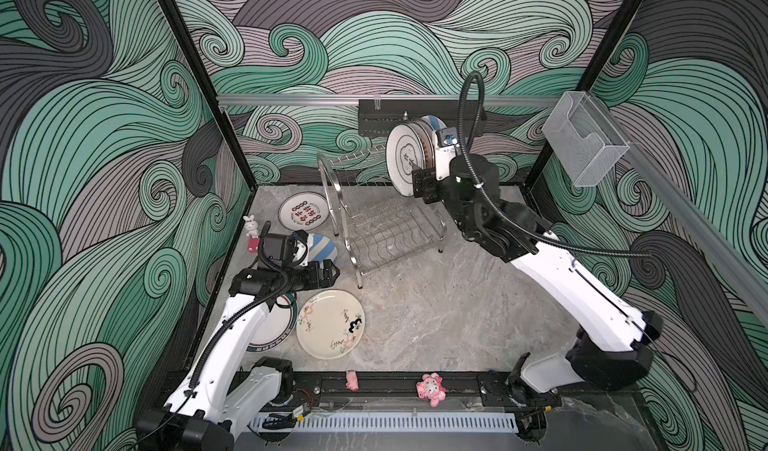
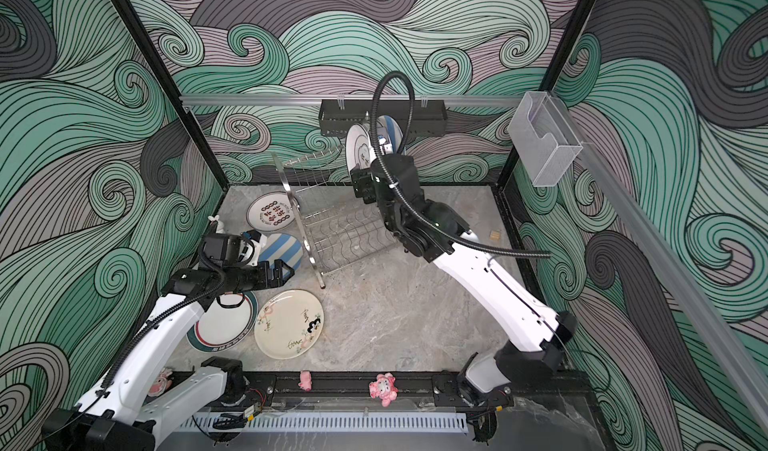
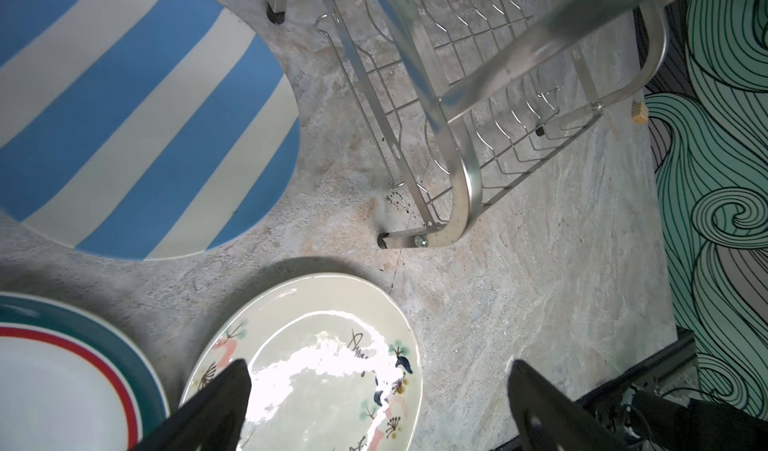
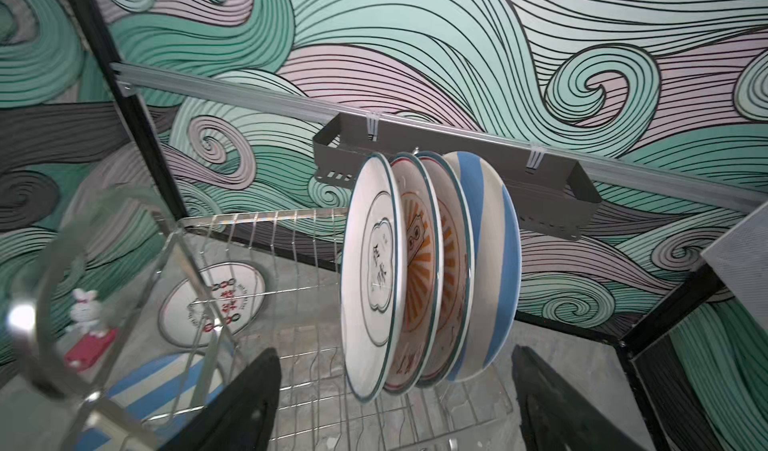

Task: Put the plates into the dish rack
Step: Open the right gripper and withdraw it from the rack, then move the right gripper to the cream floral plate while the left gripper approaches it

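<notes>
The steel dish rack [image 1: 332, 195] stands at the back of the table. Several plates stand on edge in its upper tier: the cloud-outline plate [image 4: 374, 270] in front, an orange sunburst plate [image 4: 419, 253] behind it and a blue-white striped one [image 4: 494, 262] at the back. My right gripper [image 4: 395, 390] is open just short of their lower edges, holding nothing. On the table lie a plate with red-black characters [image 1: 302, 211], a striped plate [image 1: 322, 248], a cream plate with drawings [image 1: 330, 324] and a teal-rimmed plate [image 1: 274, 328]. My left gripper [image 3: 378, 407] hangs open over the cream plate's edge.
A black perforated shelf [image 1: 419, 116] hangs on the back rail behind the rack. At the right wall is a silver-grey mesh box [image 1: 582, 145]. A bunny figurine [image 1: 250, 225] stands at the left wall. Pink toys [image 1: 432, 388] sit on the front rail, and a small wooden cube [image 2: 494, 235] lies beside the right arm.
</notes>
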Robot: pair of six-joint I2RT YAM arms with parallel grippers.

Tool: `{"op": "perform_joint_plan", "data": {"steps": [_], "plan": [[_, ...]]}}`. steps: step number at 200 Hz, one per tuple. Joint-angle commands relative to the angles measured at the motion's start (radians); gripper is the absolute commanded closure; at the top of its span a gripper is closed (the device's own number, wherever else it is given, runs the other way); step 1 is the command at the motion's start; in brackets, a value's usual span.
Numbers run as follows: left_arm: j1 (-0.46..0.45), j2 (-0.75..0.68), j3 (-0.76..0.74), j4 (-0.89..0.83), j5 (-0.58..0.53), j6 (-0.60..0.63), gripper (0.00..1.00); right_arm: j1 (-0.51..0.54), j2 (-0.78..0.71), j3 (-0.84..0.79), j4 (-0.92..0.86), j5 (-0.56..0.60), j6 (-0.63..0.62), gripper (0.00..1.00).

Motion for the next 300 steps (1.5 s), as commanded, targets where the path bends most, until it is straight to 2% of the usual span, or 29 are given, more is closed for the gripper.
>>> {"op": "perform_joint_plan", "data": {"steps": [1,16,59,96,131,158,217,242,300], "plan": [[0.013,0.004,0.049,-0.044,-0.088,-0.058,0.01,0.003,-0.096,-0.076,0.024,-0.165,0.051,0.11],[0.016,0.003,0.045,-0.039,-0.1,-0.08,0.02,0.003,-0.159,-0.162,0.014,-0.235,0.074,0.07],[0.022,-0.03,-0.001,-0.016,-0.175,-0.166,0.01,0.003,-0.338,-0.5,0.08,-0.403,0.217,0.04],[0.023,-0.048,-0.051,0.012,-0.189,-0.209,0.01,0.006,-0.413,-0.718,0.165,-0.589,0.321,0.0],[0.023,-0.071,-0.096,0.015,-0.229,-0.23,0.01,0.014,-0.509,-0.945,0.361,-0.639,0.423,0.01],[0.023,-0.102,-0.147,0.055,-0.231,-0.245,0.01,0.022,-0.537,-1.074,0.472,-0.647,0.552,0.02],[0.024,-0.072,-0.228,0.098,-0.264,-0.296,0.01,0.08,-0.415,-1.246,0.67,-0.678,0.772,0.04],[0.023,-0.04,-0.242,0.101,-0.266,-0.325,0.01,0.123,-0.326,-1.306,0.806,-0.67,0.859,0.05],[0.025,-0.016,-0.311,0.15,-0.248,-0.345,0.01,0.21,-0.083,-1.314,1.011,-0.654,1.007,0.06]]}}
